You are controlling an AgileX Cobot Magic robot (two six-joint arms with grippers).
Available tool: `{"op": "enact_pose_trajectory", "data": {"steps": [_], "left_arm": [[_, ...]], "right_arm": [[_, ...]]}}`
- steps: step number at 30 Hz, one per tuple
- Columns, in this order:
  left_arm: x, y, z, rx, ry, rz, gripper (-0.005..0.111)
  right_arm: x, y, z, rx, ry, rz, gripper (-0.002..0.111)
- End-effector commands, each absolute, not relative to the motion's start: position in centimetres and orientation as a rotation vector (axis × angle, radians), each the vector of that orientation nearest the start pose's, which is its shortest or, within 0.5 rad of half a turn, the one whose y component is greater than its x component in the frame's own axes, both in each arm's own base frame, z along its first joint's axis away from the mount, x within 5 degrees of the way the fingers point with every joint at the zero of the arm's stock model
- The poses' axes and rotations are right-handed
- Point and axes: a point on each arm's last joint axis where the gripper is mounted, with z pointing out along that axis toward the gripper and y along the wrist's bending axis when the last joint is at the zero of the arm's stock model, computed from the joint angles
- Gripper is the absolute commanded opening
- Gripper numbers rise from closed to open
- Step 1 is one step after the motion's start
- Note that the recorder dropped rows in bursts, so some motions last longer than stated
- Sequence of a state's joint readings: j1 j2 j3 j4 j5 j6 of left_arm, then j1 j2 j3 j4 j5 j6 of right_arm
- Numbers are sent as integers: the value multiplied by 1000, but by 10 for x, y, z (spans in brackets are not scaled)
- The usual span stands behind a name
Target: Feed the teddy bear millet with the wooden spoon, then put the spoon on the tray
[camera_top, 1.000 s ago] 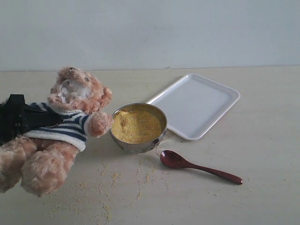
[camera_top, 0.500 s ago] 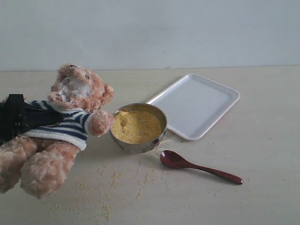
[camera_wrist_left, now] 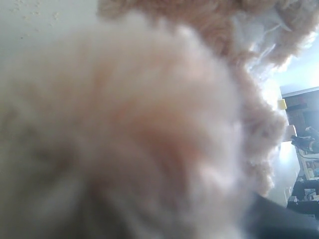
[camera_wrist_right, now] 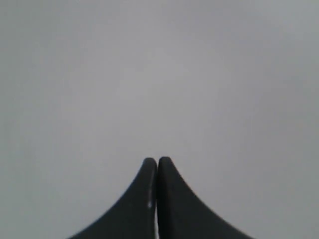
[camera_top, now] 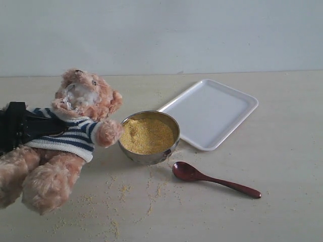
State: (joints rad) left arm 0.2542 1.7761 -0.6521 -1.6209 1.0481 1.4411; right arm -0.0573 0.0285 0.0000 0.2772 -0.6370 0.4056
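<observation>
Where the teddy bear is held: at the left of the desk, tilted back with its muzzle turned upward and both legs stretched toward the front edge.
Left tool: black, reaching in from the left edge of the exterior view and clenched on the teddy bear at the front of its striped shirt. The left wrist view is filled with blurred fur, so only part of one finger can be seen there.
Right tool: clenched, fingertips pressed together with nothing between them, facing a plain grey surface. It is outside the exterior view.
Bear paw: raised just beside the left rim of the steel bowl; contact cannot be confirmed.
Millet: a yellow heap filling the steel bowl.
Loose grains: scattered over the desk in front of the bowl and the bear.
Wooden spoon: lying flat on the desk in front of and to the right of the steel bowl, oval end nearest the bowl but apart from it, handle pointing right. No tool touches it.
Tray: white, set at an angle behind and to the right of the bowl, its near corner close to the bowl rim, nothing resting on it.
</observation>
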Motion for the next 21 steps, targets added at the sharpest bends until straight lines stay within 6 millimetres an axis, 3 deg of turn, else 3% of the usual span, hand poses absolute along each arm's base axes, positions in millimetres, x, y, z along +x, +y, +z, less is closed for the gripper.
{"op": "enact_pose_trajectory", "data": {"steps": [1, 2, 3, 4, 5, 6, 7, 9, 10, 11, 13, 16, 19, 21], "left_arm": [[280, -9, 155, -123, 2218, -1288, 5], [280, -9, 155, -123, 2218, -1288, 5], [280, -9, 155, -123, 2218, -1288, 5], [280, -9, 155, -123, 2218, -1288, 5], [280, -9, 155, -121, 2218, -1287, 5], [280, -9, 155, -121, 2218, -1287, 5], [280, -9, 155, -121, 2218, -1287, 5], [279, -9, 155, -116, 2221, -1286, 5], [279, -9, 155, -116, 2221, -1286, 5], [279, -9, 155, -116, 2221, -1286, 5], [279, -9, 155, -116, 2221, -1286, 5], [279, -9, 155, -116, 2221, -1286, 5], [279, -9, 155, -117, 2222, -1284, 5], [279, -9, 155, -117, 2222, -1284, 5]], "right_arm": [[37, -37, 308, 653, 550, 519, 0], [54, -36, 329, 631, 609, 458, 0], [82, -32, 348, 534, 735, 330, 0], [100, -29, 357, 462, 799, 255, 0], [133, -24, 371, 326, 912, 126, 0], [152, -22, 374, 257, 969, 45, 0], [184, -23, 374, 167, 1048, -100, 0], [224, -29, 363, 145, 1159, -211, 0], [234, -31, 357, 148, 1211, -243, 0], [249, -31, 341, 104, 1372, -280, 0], [260, -27, 324, -21, 1580, -308, 0], [274, -23, 305, -123, 1756, -288, 0], [284, -18, 289, -417, 1925, -367, 0], [285, -17, 284, -511, 2030, -365, 0]]}}
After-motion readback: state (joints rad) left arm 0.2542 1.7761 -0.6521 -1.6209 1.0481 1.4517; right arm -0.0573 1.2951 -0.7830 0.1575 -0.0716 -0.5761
